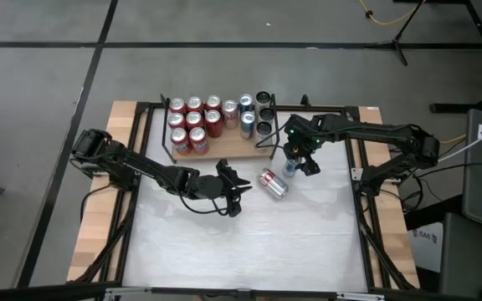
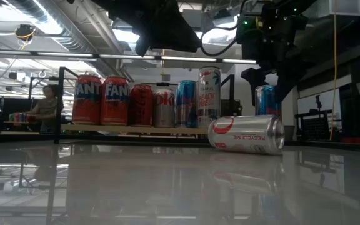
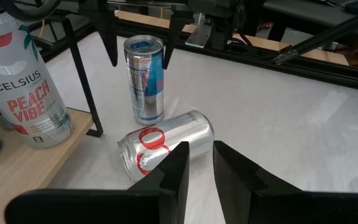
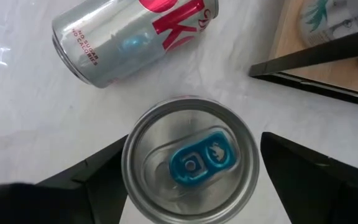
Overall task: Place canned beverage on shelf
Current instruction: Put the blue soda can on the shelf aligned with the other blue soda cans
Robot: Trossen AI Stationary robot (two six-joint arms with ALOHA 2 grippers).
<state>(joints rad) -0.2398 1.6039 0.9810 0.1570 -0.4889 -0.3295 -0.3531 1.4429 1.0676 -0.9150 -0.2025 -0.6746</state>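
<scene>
While right jaws (image 4: 191,168) straddle the blue can (image 4: 190,163), a silver can (image 4: 129,37) lies beside

Whitish tabletop (image 1: 249,238), glossy, reflects things in low view. Light wooden strip (image 1: 99,217) along left and right sides of tabletop. Black metal frame (image 1: 366,242) around table. Grey floor (image 1: 40,75) with dark lines. Yellow cable (image 1: 381,17) on floor at far right, near dark stand leg (image 1: 400,43). Low view: person (image 2: 44,107) far left in room behind, seated or standing cannot tell; ceiling ducts (image 2: 74,25) above.
</scene>
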